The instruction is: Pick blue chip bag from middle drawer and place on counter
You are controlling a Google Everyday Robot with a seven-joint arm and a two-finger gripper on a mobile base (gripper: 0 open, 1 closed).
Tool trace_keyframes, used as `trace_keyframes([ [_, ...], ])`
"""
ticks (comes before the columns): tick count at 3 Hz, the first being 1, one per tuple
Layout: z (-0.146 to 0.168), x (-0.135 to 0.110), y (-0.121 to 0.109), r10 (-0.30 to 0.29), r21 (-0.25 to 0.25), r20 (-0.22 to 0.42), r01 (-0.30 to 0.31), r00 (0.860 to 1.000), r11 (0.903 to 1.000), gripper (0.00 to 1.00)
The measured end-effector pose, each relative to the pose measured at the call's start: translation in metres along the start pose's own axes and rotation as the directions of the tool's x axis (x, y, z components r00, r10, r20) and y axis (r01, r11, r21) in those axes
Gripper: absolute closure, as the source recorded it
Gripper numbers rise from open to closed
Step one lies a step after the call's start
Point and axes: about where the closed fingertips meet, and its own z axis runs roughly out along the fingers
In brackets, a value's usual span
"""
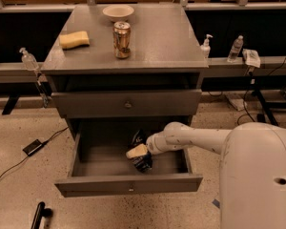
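1. Currently the middle drawer (100,157) is pulled out wide; its front panel with the small knob faces the camera.
2. Blue chip bag (143,163) sits inside that drawer, right of centre on the floor, crumpled and standing roughly upright. Dark foil shows both above and below the tan gripper tip.
3. Gripper (137,151) is down in the drawer, right at the bag and touching it, with the tan tip laid across the bag's front.
4. Claw state: cannot tell whether it is open, closed or gripping the bag, because the contact area is hidden by the tip and the foil.
5. White arm (195,138) reaches in from the right, over the drawer's right side. The robot body (257,175) fills the lower right corner.
6. Top drawer (126,104) above is closed.
7. Counter (162,37) holds a yellow sponge (74,39) at left, a soda can (122,39) upright near the middle, and a shallow bowl (118,12) at the back. All three stand apart from each other.
8. Side ledges: a pump bottle (27,59) on the left; a second pump bottle (206,46) and a clear water bottle (235,48) on the right.
9. On the speckled floor at left lies a small black device (32,147) with a cable.
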Motion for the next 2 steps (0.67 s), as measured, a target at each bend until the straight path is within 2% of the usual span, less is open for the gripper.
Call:
trace_keyframes([
  [1, -0.001, 0.005, -0.008, 0.02, -0.046, 0.082, -0.016, 0.996, 0.9988, 0.37],
  [2, -0.023, 0.0, -0.015, 0.02, -0.121, 0.213, 0.006, 0.977, 0.9927, 0.61],
])
